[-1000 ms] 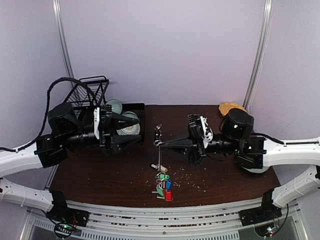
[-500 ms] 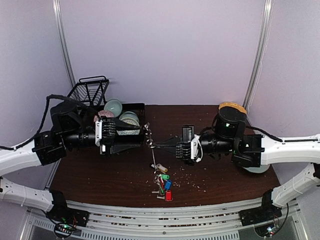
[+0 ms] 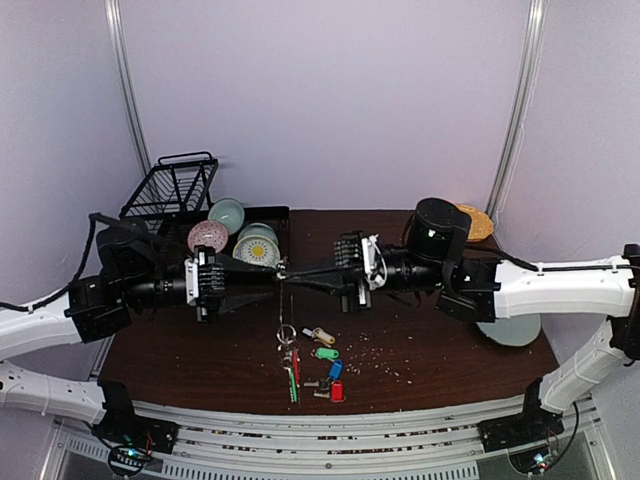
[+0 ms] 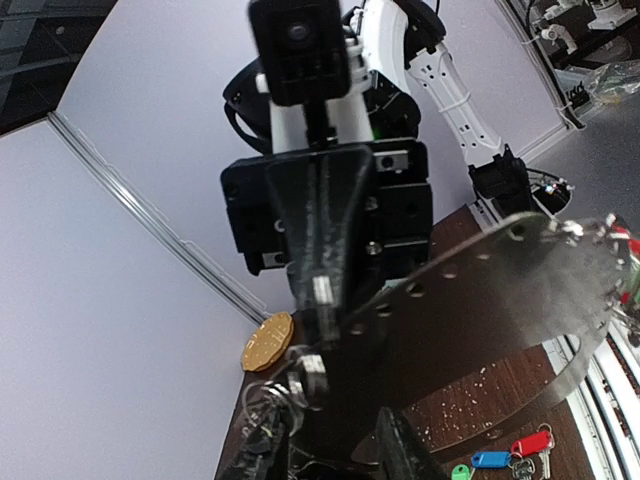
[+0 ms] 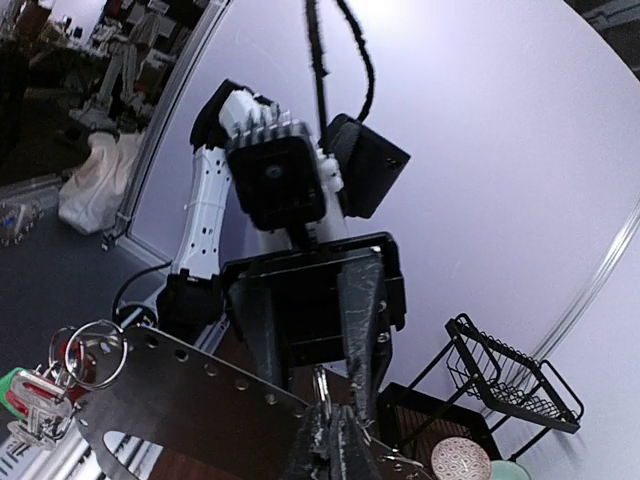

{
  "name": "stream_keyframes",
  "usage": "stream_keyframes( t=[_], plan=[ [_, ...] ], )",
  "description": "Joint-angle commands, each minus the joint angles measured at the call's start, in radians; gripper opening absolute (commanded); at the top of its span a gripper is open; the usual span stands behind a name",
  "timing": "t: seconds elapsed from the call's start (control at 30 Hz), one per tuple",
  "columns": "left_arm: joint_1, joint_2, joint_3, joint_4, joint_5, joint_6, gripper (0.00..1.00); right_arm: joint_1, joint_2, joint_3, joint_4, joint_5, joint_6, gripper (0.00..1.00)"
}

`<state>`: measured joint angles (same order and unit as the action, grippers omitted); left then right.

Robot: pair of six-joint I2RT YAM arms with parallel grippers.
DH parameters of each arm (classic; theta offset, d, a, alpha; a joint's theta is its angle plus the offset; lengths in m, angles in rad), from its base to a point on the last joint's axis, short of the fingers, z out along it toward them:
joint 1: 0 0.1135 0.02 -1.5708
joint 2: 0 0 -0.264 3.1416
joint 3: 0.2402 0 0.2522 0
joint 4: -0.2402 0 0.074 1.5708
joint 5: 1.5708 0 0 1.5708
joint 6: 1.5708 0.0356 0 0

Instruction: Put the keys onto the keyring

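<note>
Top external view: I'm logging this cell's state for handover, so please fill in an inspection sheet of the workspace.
Surface: dark wooden table, pale crumbs scattered right of centre.
Job's things: tagged keys lie loose on the table near the front edge; a bunch on small rings dangles from where the grippers meet.
Clutter: black wire rack, patterned bowls, woven mat, pale plate.
Grippers: left gripper and right gripper meet tip to tip above the table; right shut; left's grip unclear.
Cables: black cable loops over the left arm.
Surroundings: plain pale walls, metal rails at front.
</note>
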<state>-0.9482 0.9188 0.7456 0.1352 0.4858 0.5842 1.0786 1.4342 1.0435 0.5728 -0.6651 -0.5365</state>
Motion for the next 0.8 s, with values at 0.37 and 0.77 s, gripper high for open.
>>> stream_keyframes(
  t=[0.37,0.77],
  plan=[
    [0.0,-0.103,-0.025,0.155,-0.162,-0.109,0.22,-0.021,0.112,0.19,0.085,-0.107,0.588,0.0],
    [0.002,-0.07,-0.003,0.17,-0.163,-0.197,0.22,-0.002,0.127,0.28,-0.139,0.019,0.577,0.0]
  ],
)
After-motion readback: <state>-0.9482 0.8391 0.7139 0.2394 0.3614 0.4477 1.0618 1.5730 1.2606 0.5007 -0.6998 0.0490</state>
